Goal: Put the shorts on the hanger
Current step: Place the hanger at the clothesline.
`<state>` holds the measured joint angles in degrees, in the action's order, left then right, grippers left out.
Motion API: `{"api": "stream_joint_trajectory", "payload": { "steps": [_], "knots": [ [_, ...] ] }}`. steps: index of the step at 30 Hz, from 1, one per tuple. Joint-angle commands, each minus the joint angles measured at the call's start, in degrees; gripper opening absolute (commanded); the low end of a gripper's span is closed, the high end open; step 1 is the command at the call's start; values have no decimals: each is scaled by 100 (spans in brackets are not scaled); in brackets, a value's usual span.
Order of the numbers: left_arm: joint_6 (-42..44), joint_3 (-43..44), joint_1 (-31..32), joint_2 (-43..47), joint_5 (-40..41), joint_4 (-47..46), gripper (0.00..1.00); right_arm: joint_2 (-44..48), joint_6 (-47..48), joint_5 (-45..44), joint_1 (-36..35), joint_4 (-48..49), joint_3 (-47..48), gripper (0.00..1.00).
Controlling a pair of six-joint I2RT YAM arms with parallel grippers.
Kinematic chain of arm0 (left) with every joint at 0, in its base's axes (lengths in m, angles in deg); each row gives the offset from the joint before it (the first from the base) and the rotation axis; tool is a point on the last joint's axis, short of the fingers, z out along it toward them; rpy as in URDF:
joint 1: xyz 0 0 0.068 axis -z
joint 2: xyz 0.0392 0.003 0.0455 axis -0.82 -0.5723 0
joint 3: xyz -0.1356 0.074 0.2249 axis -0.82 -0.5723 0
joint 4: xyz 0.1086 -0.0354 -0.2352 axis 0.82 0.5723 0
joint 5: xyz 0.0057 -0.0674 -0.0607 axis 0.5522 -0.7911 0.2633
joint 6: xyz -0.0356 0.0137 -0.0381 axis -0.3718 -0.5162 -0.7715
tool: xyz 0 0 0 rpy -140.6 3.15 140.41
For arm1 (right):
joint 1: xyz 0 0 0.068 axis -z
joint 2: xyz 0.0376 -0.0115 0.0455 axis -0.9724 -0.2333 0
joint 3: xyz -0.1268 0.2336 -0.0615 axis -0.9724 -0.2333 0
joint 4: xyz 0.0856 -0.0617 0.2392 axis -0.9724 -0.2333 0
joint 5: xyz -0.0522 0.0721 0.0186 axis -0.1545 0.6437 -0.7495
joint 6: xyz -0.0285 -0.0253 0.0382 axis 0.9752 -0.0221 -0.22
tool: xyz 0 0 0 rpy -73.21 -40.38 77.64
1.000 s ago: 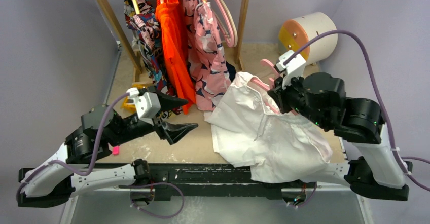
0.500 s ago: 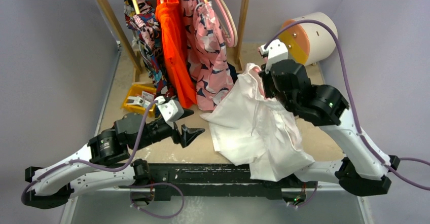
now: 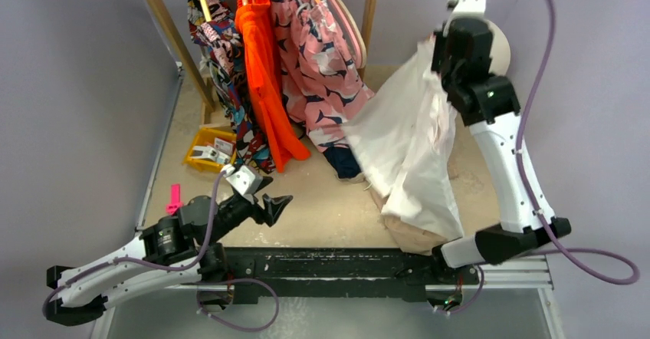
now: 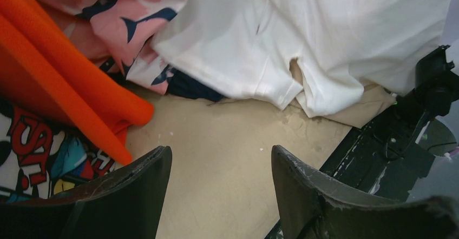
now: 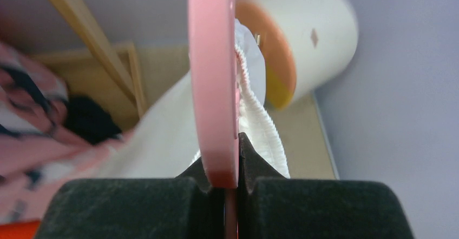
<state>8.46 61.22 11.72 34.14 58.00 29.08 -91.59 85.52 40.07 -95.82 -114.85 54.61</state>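
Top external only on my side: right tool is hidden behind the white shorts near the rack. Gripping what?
Observer: Right wrist shows the right tool shut on the pink hanger, not on cloth.
Operator: Shorts on it?
Observer: The shorts have their gathered waistband pressed against the hanger's side just above the grip; looped over or not, cannot tell.
Operator: Left tool?
Observer: Left wrist shows the left tool open, empty, over bare tabletop.

Right arm high, left arm low.
My black right gripper (image 5: 224,180) clamps the smooth pink hanger (image 5: 212,77), reaching up and far back; my left gripper (image 4: 219,160) sits low, fingers spread apart.
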Motion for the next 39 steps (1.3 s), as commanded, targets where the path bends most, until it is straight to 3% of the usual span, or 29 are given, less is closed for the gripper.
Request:
{"api": "stream_joint_trajectory", "payload": {
  "steps": [1, 4, 11, 14, 18, 22, 24, 27, 30, 39],
  "knots": [
    [-276, -385, -1, 635, 408, -612, 67, -254, 629, -304, -80, 946, 3216, 0],
    [-264, -377, -1, 797, 642, -561, 68, -108, 845, -643, -291, 1117, 3160, 0],
    [-280, -334, -1, 627, 824, -526, 68, 685, 663, -661, -284, 1239, 756, 0],
    [-305, -333, -1, 549, 840, -523, 68, 867, 650, -548, -275, 1357, 287, 0],
    [-332, -315, -1, 485, 882, -506, 68, 873, 682, -403, -249, 1402, 189, 0],
    [-338, -318, -2, 517, 1047, -481, 68, 754, 817, -382, -239, 1646, 1010, 0],
    [-326, -339, -1, 551, 1140, -488, 68, 865, 646, 100, -244, 1945, 1566, 0],
    [-238, -337, -1, 562, 1200, -470, 68, 1109, 455, 864, -249, 2444, 1660, 0],
    [-267, -299, -10, 583, 1287, -431, 68, 1012, 422, 1138, -246, 2047, 1768, 0],
    [-259, -307, -10, 737, 1572, -411, 68, 1404, 799, 422, -242, 1925, 166, 0]
  ]
}}
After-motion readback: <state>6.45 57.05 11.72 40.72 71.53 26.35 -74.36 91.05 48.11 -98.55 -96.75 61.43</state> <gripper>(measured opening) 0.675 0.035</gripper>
